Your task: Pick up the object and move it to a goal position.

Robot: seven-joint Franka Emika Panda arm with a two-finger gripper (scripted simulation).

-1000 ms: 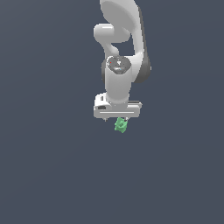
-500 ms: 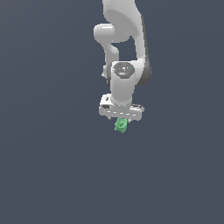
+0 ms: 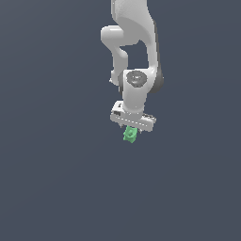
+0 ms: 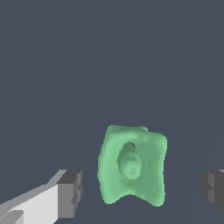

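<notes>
**Pincer Drops Over Green Block**

Lowered and tilted since a second earlier, the arm point(image 3: 134, 56) hung with its pincer point(image 3: 131, 128) just above the block point(image 3: 130, 135) on the grey surface point(image 3: 56, 179). At the wrist, the block point(image 4: 132, 165) sat between the fingers point(image 4: 70, 194), which stood wide, clear gaps on both sides.

A: Finish of the object point(image 4: 132, 168)?
B: Green, matt, plastic-like; faces soft and slightly bumpy, no sharp highlights.

A: Arm point(image 3: 133, 42) and gripper point(image 3: 132, 128)?
B: Arm shell white, smooth, faint sheen. Finger pads point(image 4: 70, 194) dark grey, dull, ribbed.

A: Ground point(image 3: 56, 179)?
B: Uniform slate-grey, flat matt, no texture.
</notes>
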